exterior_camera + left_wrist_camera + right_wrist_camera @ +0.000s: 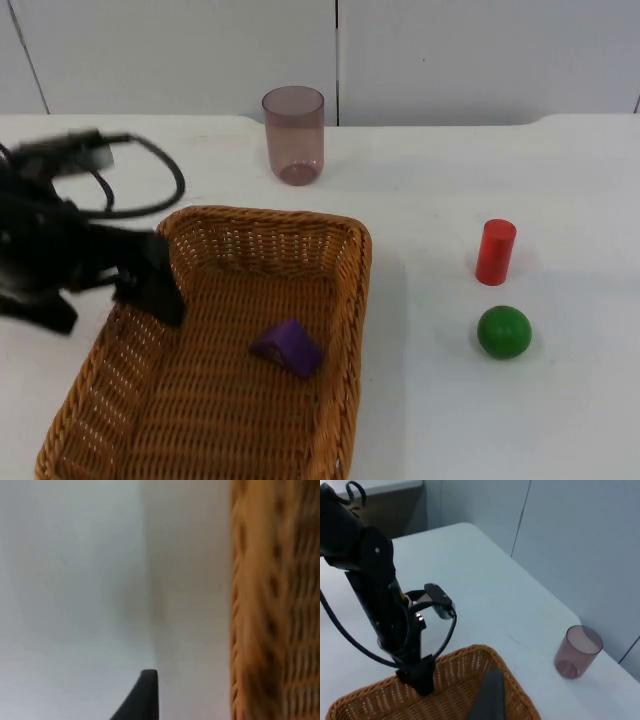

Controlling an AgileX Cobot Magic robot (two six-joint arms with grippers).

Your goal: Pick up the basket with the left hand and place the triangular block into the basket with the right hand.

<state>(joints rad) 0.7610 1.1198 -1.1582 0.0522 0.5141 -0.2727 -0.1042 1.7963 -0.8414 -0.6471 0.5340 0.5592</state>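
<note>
The brown wicker basket (345, 290) lies at the table's front left, and the purple triangular block (287, 347) rests on its floor. My left gripper (150, 283) is at the basket's left rim, also seen from the right wrist view (421, 676). In the left wrist view its black fingertip (145, 695) stands apart from the basket wall (270, 605), with bare table between them, so the gripper is open. My right gripper (487, 702) is out of the top view, holding nothing that I can see.
A translucent pink cup (294, 134) stands upright behind the basket, near the wall. To the basket's right are an upright red cylinder (495, 252) and a green ball (503, 332). White table (560, 400) lies around them.
</note>
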